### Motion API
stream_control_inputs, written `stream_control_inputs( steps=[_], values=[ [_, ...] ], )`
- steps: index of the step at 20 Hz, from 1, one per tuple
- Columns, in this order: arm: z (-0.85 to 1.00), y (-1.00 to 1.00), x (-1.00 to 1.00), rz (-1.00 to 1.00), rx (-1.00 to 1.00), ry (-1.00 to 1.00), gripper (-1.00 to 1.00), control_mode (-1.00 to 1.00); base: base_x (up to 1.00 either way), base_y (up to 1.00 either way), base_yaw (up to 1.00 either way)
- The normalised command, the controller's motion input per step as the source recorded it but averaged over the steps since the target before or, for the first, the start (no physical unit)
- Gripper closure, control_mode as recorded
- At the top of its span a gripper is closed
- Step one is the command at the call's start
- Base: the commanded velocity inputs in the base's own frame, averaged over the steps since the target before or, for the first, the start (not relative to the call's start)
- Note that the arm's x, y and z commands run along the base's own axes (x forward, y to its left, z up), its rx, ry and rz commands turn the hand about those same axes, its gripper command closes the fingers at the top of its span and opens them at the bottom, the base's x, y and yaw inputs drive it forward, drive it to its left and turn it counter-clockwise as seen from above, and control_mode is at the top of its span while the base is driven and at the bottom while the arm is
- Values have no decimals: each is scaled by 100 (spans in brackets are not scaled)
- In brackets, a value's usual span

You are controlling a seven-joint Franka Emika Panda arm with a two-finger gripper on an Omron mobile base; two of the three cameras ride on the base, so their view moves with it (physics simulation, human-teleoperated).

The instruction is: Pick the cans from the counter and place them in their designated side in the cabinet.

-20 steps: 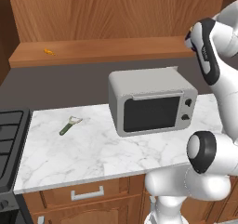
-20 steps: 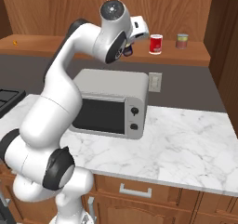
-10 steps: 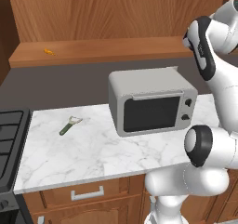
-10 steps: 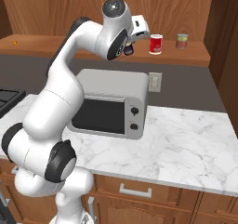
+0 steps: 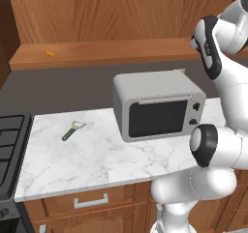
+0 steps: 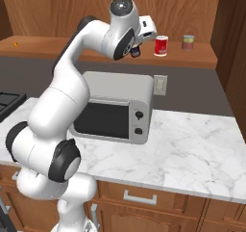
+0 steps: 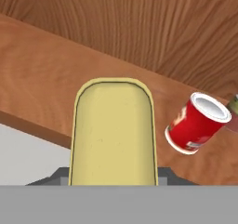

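My gripper [image 6: 137, 50] is up at the cabinet shelf [image 6: 202, 60], shut on the dark blue can. In the hand view that can's yellow top [image 7: 114, 135] hides the fingertips, with the shelf board [image 7: 37, 79] and the wood back panel behind it. The red can [image 6: 161, 45] with a white rim stands upright on the shelf just right of the gripper, apart from it; in the hand view the red can [image 7: 197, 123] appears tilted at the right. Below, the marble counter [image 6: 192, 144] carries no can.
A pale greenish can [image 6: 188, 42] stands on the shelf right of the red one. A grey microwave [image 6: 113, 108] sits on the counter under the arm. A peeler [image 5: 72, 130] lies on the counter [image 5: 97, 154], the black stove [image 5: 9, 150] is at the left, and a small orange object [image 5: 51, 54] lies on the shelf's left end.
The arm has shifted only slightly near the shelf. The blue can stays in the grip and the red can has not moved.
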Motion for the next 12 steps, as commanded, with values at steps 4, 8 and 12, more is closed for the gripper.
stream_control_inputs(
  steps=[4, 8, 12],
  values=[
    [-1, -6, 16, 0, 0, 2, 100, -100, 0, 0, 0],
    [0, -2, 21, 0, 0, 3, 100, -100, 0, 0, 0],
    [0, -1, 22, 0, 0, 2, 100, -100, 0, 0, 0]
  ],
)
